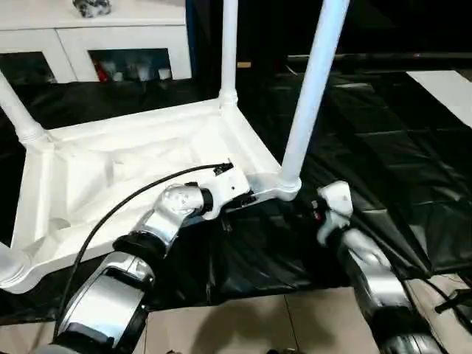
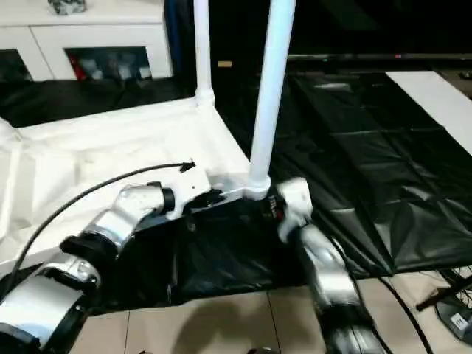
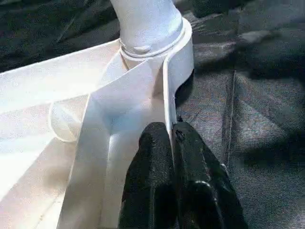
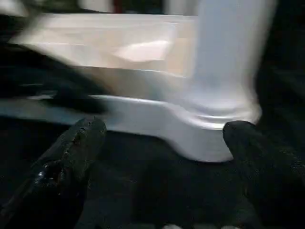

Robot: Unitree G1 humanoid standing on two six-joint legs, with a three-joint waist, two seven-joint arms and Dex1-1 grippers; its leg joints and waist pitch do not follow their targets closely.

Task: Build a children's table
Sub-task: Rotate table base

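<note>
Jaws of left gripper (image 3: 171, 143) pinched top's rim (image 3: 167, 90), centre frame, just beside corner leg (image 1: 310, 88). Right gripper (image 4: 162, 143) jaws spread wide, facing same leg's socket (image 4: 214, 119), not touching. Leg upright, long axis vertical. Top (image 1: 110, 169) upside down on table (image 1: 383, 147). Right gripper nearer leg.

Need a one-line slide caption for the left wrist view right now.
Left gripper pinched shut on the tabletop's side rim, just below the corner socket holding a white leg, above black sheeting.
</note>
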